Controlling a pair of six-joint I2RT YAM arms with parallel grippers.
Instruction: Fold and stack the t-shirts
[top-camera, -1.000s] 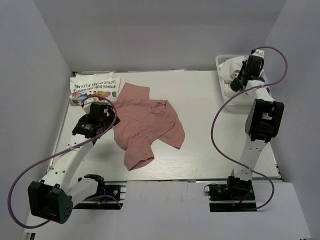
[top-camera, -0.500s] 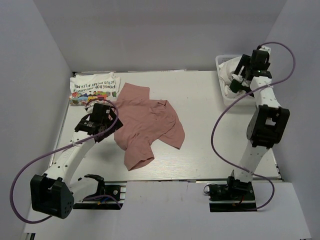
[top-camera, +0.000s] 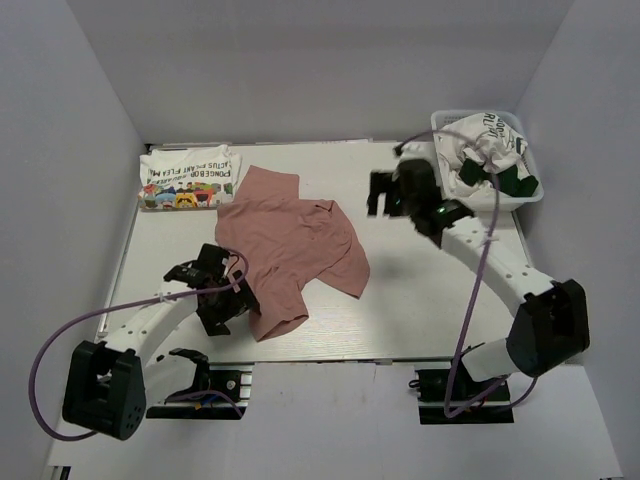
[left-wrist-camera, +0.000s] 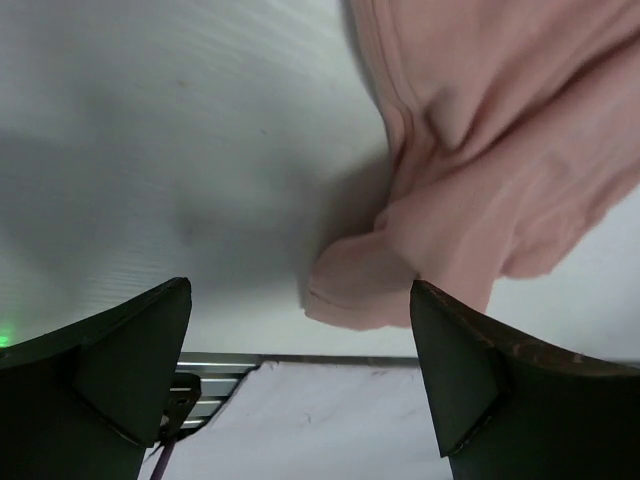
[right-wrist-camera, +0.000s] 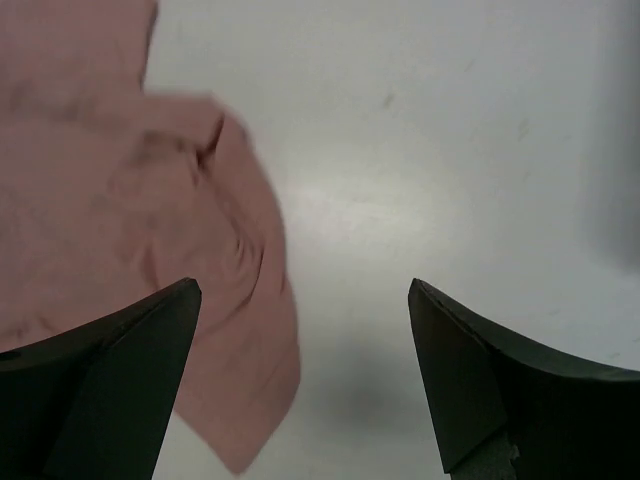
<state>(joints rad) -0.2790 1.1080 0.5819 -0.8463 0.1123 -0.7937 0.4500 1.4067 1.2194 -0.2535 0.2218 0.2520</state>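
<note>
A white table (top-camera: 420, 290) filled the space between grey walls, its near edge visible between the two arm bases. On it lay a pink tee (top-camera: 295, 245), crumpled and left of centre. Its folds hid any print, and both wrist cameras cut it off at the frame edge. The right wrist view was also blurred. The tee's long axis ran from the far side towards the near edge. One flap spread out to the right, and a bunched end pointed at the near edge.

A white basket (top-camera: 436, 124) stood at the far right corner, heaped with white tees (top-camera: 480, 140). Only scraps of their dark green lettering showed, and a purple cable (top-camera: 487, 205) crossed in front of them. At the far left corner a folded white tee (top-camera: 187, 178) lay flat, its cartoon print and lettering facing up, the long side running left to right.

The left gripper (left-wrist-camera: 300, 300) hung low just beside the pink tee's bunched near end. Its jaws were spread wide, gripping nothing. The right gripper (right-wrist-camera: 303, 290) hovered over bare table just right of the pink tee. It was likewise spread wide and empty.
</note>
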